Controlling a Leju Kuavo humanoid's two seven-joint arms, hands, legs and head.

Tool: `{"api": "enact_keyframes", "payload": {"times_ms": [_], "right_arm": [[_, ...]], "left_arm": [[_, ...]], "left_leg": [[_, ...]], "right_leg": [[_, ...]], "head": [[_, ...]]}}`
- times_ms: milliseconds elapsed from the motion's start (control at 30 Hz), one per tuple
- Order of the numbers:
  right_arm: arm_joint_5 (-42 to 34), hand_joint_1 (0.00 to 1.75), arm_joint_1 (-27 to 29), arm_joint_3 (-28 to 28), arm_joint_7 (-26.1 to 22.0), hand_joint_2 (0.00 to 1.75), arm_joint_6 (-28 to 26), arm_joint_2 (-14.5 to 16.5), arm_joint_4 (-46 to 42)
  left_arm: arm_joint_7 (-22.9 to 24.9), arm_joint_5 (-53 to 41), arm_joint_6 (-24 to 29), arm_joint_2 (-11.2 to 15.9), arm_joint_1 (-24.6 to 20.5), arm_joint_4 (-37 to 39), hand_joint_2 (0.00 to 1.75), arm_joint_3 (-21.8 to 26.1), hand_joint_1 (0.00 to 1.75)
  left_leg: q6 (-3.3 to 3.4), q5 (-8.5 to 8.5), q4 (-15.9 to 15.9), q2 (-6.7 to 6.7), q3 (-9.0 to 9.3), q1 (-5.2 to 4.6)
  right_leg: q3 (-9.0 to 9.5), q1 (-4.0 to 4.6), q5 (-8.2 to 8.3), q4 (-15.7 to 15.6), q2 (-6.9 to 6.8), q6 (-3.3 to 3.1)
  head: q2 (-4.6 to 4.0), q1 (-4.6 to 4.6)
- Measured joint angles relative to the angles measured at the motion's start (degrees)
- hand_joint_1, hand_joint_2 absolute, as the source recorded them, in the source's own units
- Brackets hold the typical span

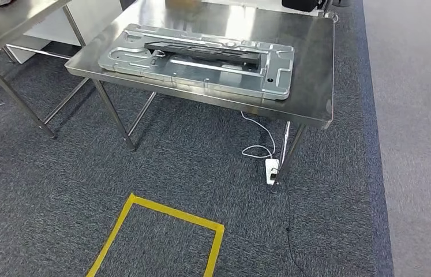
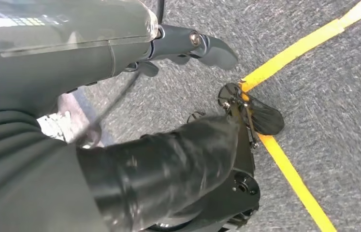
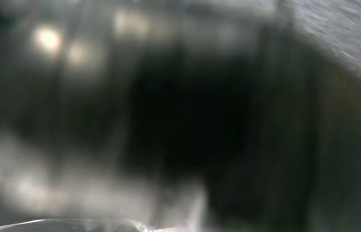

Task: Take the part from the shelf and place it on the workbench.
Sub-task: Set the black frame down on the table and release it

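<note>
Left hand: the left hand (image 2: 188, 48) hangs beside the robot's body over the carpet, fingers loosely curled, nothing visibly in it.
Right hand: its wrist view is too blurred; whether it is open or holding anything cannot be told.
Part: a long black part (image 1: 204, 52) lies on the workbench (image 1: 311, 75), resting on top of a flat silver stamped panel (image 1: 143, 66), running left to right along it.
Step in hand: judged from this, the part is already set down; what remains is to stand clear without disturbing it.
How to do it well: keep both arms low and close to the body, away from the bench's near edge, so nothing knocks the panel or slides the part off it.
Around the bench: a second steel table (image 1: 5, 20) stands at far left; a white cable and plug block (image 1: 271, 171) lie on the floor by the bench's near right leg.
Floor: yellow tape (image 1: 161, 210) marks a box on the grey carpet near the robot.
Risk: feet catching the cable.
</note>
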Motion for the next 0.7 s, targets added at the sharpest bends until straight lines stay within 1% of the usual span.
{"api": "enact_keyframes", "payload": {"times_ms": [33, 100, 133, 167, 200, 233, 267, 300, 333, 367, 400, 433, 467, 500, 533, 567, 600, 633, 667, 700], "right_arm": [[-0.1, 0.0, 0.0, -0.8, 0.3, 0.0, 0.4, 0.5, 0.6], [-0.1, 0.0, -0.1, -1.6, 0.2, 0.0, 1.0, 1.1, 1.1], [0.0, 0.0, -0.2, -1.9, 0.2, 0.0, 1.3, 1.3, 1.3], [0.1, 0.0, -0.2, -2.1, 0.2, 0.0, 1.5, 1.5, 1.5], [0.2, 0.0, -0.3, -2.2, 0.1, 0.0, 1.6, 1.6, 1.7], [0.3, 0.0, -0.4, -2.3, 0.2, 0.0, 1.6, 1.7, 1.9], [0.3, 0.0, -0.5, -2.4, 0.2, 0.0, 1.6, 1.8, 2.0], [0.4, 0.0, -0.7, -2.4, 0.2, 0.0, 1.7, 1.8, 2.1], [0.4, 0.0, -0.9, -2.4, 0.2, 0.0, 1.7, 1.9, 2.1], [0.4, 0.0, -1.0, -2.4, 0.2, 0.0, 1.7, 1.9, 2.2], [0.4, 0.0, -1.1, -2.4, 0.3, 0.0, 1.6, 1.9, 2.3], [0.4, 0.0, -1.1, -2.5, 0.3, 0.0, 1.5, 1.9, 2.4], [0.5, 0.0, -0.9, -2.5, 0.4, 0.0, 1.4, 1.9, 2.7], [0.5, 0.0, -0.9, -2.6, 0.5, 0.0, 1.2, 1.9, 2.9], [0.5, 0.0, -0.8, -2.7, 0.6, 0.0, 1.1, 1.9, 3.1], [0.5, 0.0, -0.8, -2.8, 0.8, 0.0, 1.1, 2.0, 3.3], [0.6, 0.0, -0.8, -2.9, 0.9, 0.0, 1.1, 2.0, 3.3], [0.6, 0.0, -0.9, -2.9, 1.0, 0.0, 1.0, 2.0, 3.3], [0.6, 0.0, -0.8, -3.0, 1.1, 0.0, 1.0, 2.0, 3.4], [0.6, 0.0, -0.8, -3.0, 1.1, 0.0, 1.0, 2.0, 3.4]], "left_arm": [[-0.5, -1.2, -0.9, 0.0, -0.6, 0.6, 0.0, 1.1, 0.0], [-1.3, -3.2, -2.4, 0.0, -1.5, 1.6, 0.0, 2.9, 0.0], [-1.6, -4.1, -3.1, -0.1, -2.1, 2.1, 0.0, 3.8, 0.0], [-1.9, -4.8, -3.7, -0.1, -2.7, 2.6, 0.0, 4.7, 0.0], [-2.1, -5.4, -4.2, -0.1, -3.3, 3.0, 0.0, 5.6, 0.0], [-2.3, -5.9, -4.5, -0.1, -3.8, 3.4, 0.0, 6.3, 0.0], [-2.5, -6.2, -4.7, -0.1, -4.2, 3.7, 0.0, 7.0, 0.0], [-2.5, -6.4, -4.9, -0.1, -4.4, 3.9, 0.0, 7.5, 0.0], [-2.6, -6.5, -5.0, -0.1, -4.7, 4.1, 0.0, 7.8, 0.0], [-2.6, -6.5, -5.0, -0.1, -4.8, 4.4, 0.0, 8.2, 0.0], [-2.7, -6.6, -5.1, -0.1, -5.0, 4.6, 0.0, 8.5, 0.0], [-2.7, -6.8, -5.2, -0.1, -5.2, 4.8, 0.0, 8.9, 0.0], [-2.7, -7.0, -5.2, -0.1, -5.4, 5.1, 0.0, 9.2, 0.0], [-2.8, -7.2, -5.3, -0.1, -5.7, 5.3, 0.0, 9.5, 0.0], [-2.8, -7.4, -5.3, -0.1, -5.8, 5.4, 0.0, 9.7, 0.0], [-2.9, -7.6, -5.3, -0.1, -6.0, 5.6, 0.0, 10.1, 0.0], [-2.9, -7.7, -5.4, -0.1, -6.0, 5.8, 0.0, 10.3, 0.0], [-2.9, -7.8, -5.4, -0.1, -6.0, 6.0, 0.0, 10.6, 0.0], [-2.9, -7.9, -5.4, -0.1, -6.0, 6.2, 0.0, 10.8, 0.0], [-2.9, -7.9, -5.4, -0.1, -6.0, 6.4, 0.0, 10.9, 0.0]], "left_leg": [[-0.41, -2.28, 1.8, -0.08, -0.6, 0.11], [-0.92, -8.37, 8.0, -0.23, -1.87, 0.3], [-1.08, -10.38, 11.3, -0.24, -2.17, 0.38], [-1.11, -10.82, 13.3, -0.26, -1.87, 0.43], [-1.04, -9.96, 13.6, -0.32, -0.78, 0.45], [-0.88, -8.41, 12.0, -0.53, 1.28, 0.47], [-0.65, -6.96, 8.8, -1.11, 4.13, 0.5], [-0.36, -6.38, 4.3, -2.41, 7.73, 0.49], [-0.06, -6.42, -0.2, -3.71, 10.95, 0.47], [0.19, -6.63, -3.3, -4.73, 13.03, 0.4], [0.4, -6.89, -5.3, -5.26, 14.15, 0.28], [0.63, -6.62, -5.8, -4.88, 14.03, 0.18], [1.02, -6.01, -5.8, -4.2, 13.47, 0.24], [1.53, -5.46, -6.0, -3.43, 12.98, 0.27], [2.2, -4.76, -6.2, -2.56, 12.29, 0.26], [2.77, -4.03, -6.3, -1.63, 11.48, 0.19], [3.16, -3.44, -6.2, -0.78, 10.63, -0.12], [3.41, -2.86, -6.0, 0.11, 9.69, -0.41], [3.5, -2.33, -5.8, 0.96, 8.75, -0.67], [3.57, -1.87, -5.4, 1.77, 7.75, -0.9]], "right_leg": [[-0.71, -0.14, 0.73, -0.1, 0.07, -0.49], [-2.28, -0.11, 2.01, -0.1, 0.47, -0.78], [-3.14, -0.07, 2.7, -0.1, 0.7, -0.75], [-3.97, -0.04, 3.37, 0.0, 0.94, -0.65], [-4.79, -0.02, 4.02, 0.0, 1.24, -0.51], [-5.52, -0.03, 4.68, 0.1, 1.63, -0.32], [-6.18, -0.05, 5.34, 0.1, 2.09, -0.11], [-6.74, -0.01, 6.0, 0.1, 2.63, 0.18], [-7.14, 0.04, 6.7, 0.1, 3.15, 0.49], [-7.36, 0.09, 7.46, -0.1, 3.7, 0.83], [-7.51, 0.13, 8.3, -0.4, 4.29, 1.21], [-7.61, 0.17, 9.14, -0.8, 4.91, 1.62], [-7.77, 0.11, 9.69, -1.2, 5.3, 1.98], [-8.19, 0.13, 9.23, -1.0, 4.92, 2.19], [-8.79, 0.17, 7.44, 0.2, 3.95, 2.28], [-9.6, 0.15, 4.51, 2.7, 2.6, 2.25], [-10.47, 0.22, 1.07, 6.3, 1.32, 2.21], [-11.21, 0.22, -1.66, 10.3, 0.59, 2.23], [-11.5, 0.26, -2.95, 13.8, 0.29, 2.26], [-11.08, 0.34, -2.64, 15.9, 0.16, 2.22]], "head": [[0.0, -0.01], [0.0, 0.0], [0.0, 0.0], [0.0, 0.01], [0.0, 0.0], [0.0, 0.01], [0.0, 0.0], [0.0, 0.0], [0.0, 0.03], [0.0, 0.06], [0.0, 0.07], [0.0, 0.08], [0.0, 0.07], [0.0, 0.06], [0.0, 0.08], [0.0, 0.08], [0.0, 0.08], [0.0, 0.07], [0.0, 0.07], [0.0, 0.07]]}}
